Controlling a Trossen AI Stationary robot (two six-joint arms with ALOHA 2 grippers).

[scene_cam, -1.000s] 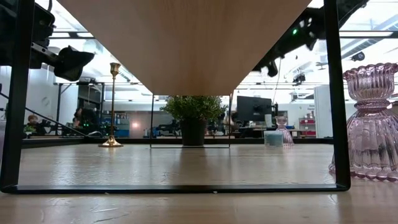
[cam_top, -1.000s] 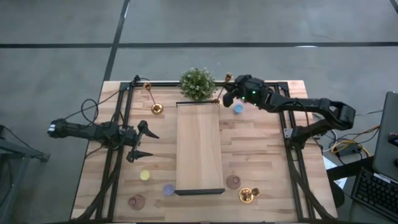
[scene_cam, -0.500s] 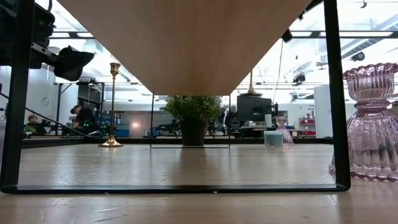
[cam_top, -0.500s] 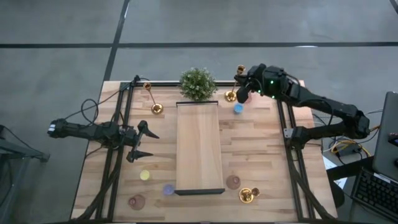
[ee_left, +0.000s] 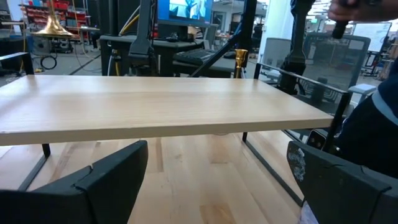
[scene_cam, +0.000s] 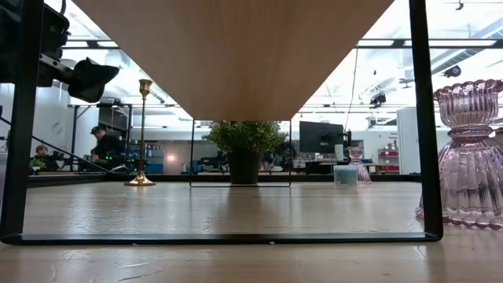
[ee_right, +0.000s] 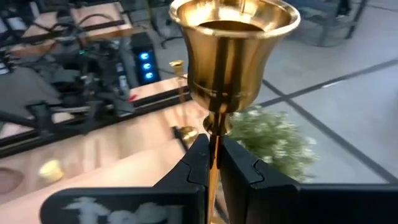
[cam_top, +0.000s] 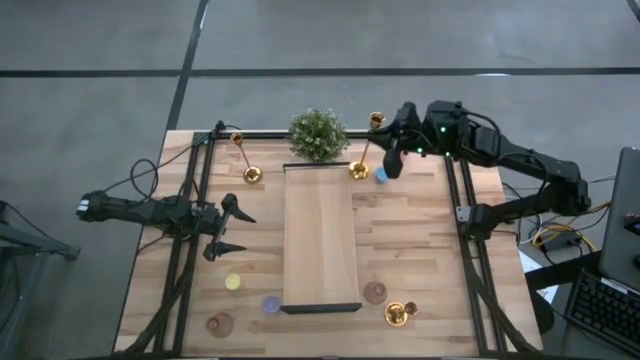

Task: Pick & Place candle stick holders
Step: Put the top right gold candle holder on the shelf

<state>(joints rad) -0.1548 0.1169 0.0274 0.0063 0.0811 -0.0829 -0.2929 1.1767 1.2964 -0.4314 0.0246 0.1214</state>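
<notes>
Right gripper (cam_top: 388,160) is closed on the slim stem of a gold candle stick holder (cam_top: 366,146) — confirmed in the right wrist view, where both dark fingers (ee_right: 198,163) pinch the stem just under the cup (ee_right: 233,46). The holder is carried in the air at the far right corner of the raised wooden shelf (cam_top: 320,235), near the bushy green plant (cam_top: 318,134).

Key relation: in the high view the holder's long axis only looks tilted — cup toward the far edge of the desk (cam_top: 430,260), round base (cam_top: 358,171) toward the shelf, right at its far right corner. Whether the base is over the shelf top or just off it cannot be told. The shelf is judged the likely drop surface, so the base would need to be brought over the board and the stem kept upright until release — a tilted set-down risks a topple, given the thin stem and small foot.

Left gripper (cam_top: 232,228) is parked wide open at the left side of the shelf, holding nothing; the right arm is clearly the nearer one for this piece.

A blue round holder (cam_top: 381,176) sits on the desk just beside the right gripper.
</notes>
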